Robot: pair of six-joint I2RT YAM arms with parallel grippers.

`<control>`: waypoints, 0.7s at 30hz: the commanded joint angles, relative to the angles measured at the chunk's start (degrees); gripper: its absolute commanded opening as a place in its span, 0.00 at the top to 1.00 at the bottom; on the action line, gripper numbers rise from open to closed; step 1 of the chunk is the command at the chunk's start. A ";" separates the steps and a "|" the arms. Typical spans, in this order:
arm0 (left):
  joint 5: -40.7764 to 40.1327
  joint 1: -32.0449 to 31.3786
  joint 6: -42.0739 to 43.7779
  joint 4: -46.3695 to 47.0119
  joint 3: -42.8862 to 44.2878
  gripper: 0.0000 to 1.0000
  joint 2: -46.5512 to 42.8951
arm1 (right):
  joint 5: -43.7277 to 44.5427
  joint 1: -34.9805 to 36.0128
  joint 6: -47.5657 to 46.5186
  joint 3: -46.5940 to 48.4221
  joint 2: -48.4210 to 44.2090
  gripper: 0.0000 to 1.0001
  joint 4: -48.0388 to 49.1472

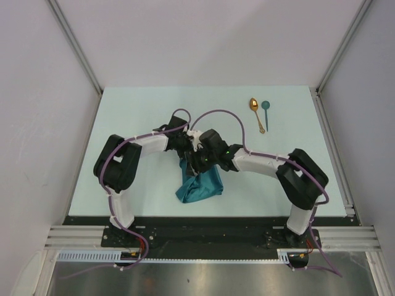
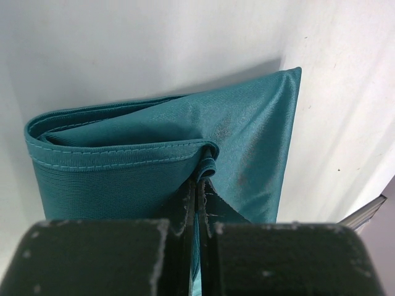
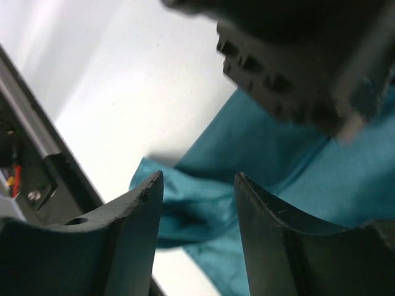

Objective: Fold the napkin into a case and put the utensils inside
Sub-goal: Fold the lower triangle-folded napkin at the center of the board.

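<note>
Both arms are bunched together over the middle of the table (image 1: 136, 117), and the napkin (image 1: 200, 186) sits as a crumpled teal heap right beneath them, toward the near edge. The left end effector (image 2: 197, 196) has its jaws pressed tight together on a hemmed fold of the cloth (you can see the stitched edge curling right into the pinch). Beyond the pinch the cloth lies doubled over in layers, one corner poking out to the upper right of that wrist view. The right end effector (image 3: 199, 203) is about half open with nothing clamped between its fingers, hovering just above the teal cloth. The dark bulk at the top of its view is the other arm's end effector, very close. Over on the far right of the table, well apart from the action, the gold spoon (image 1: 257, 116) and the teal spoon (image 1: 266, 116) lie side by side, bowls toward the far edge, neither one touched.
</note>
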 commanded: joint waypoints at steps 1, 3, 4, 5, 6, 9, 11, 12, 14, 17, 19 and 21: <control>1.71 -0.24 0.48 0.50 -0.69 1.00 -1.80 | 1.19 1.28 -2.34 4.33 5.40 0.45 2.66; 1.71 -0.24 0.39 0.67 -0.87 1.00 -2.07 | 0.49 1.45 -1.90 4.59 7.06 0.45 4.33; 1.71 -0.24 0.48 0.59 -0.87 1.00 -2.07 | 0.05 1.54 -1.81 5.03 7.68 0.45 3.90; 1.53 -0.15 0.48 0.50 -0.69 1.00 -1.98 | -0.30 1.72 -1.72 5.47 8.30 0.45 3.37; 1.62 -0.24 0.57 0.41 -0.61 1.00 -1.98 | -1.18 1.98 -1.90 5.56 8.65 0.46 2.93; 1.36 -0.24 0.83 -0.03 -0.25 1.00 -1.98 | -1.71 2.86 -1.73 1.63 6.91 0.50 1.87; 1.09 -0.24 0.92 -0.12 -0.16 1.00 -1.98 | -2.15 2.86 -1.02 -1.37 3.22 0.55 2.14; 1.09 -0.24 0.92 -0.03 0.01 1.00 -1.72 | -2.06 2.86 -0.50 -4.08 1.99 0.56 2.05; 1.44 -0.24 0.92 -0.03 0.10 1.00 -1.36 | -2.32 2.86 0.12 -6.56 -2.41 0.59 1.61; 1.36 -0.24 1.09 -0.38 0.62 1.00 -1.10 | -2.07 2.51 1.35 -11.39 -8.82 0.60 0.82; 1.18 -0.24 1.36 -0.73 0.71 1.00 -1.19 | -1.63 2.25 1.79 -14.02 -11.37 0.60 0.38; 1.18 -0.24 1.36 -0.73 0.71 1.00 -1.19 | -1.45 1.37 1.97 -14.57 -13.67 0.60 0.21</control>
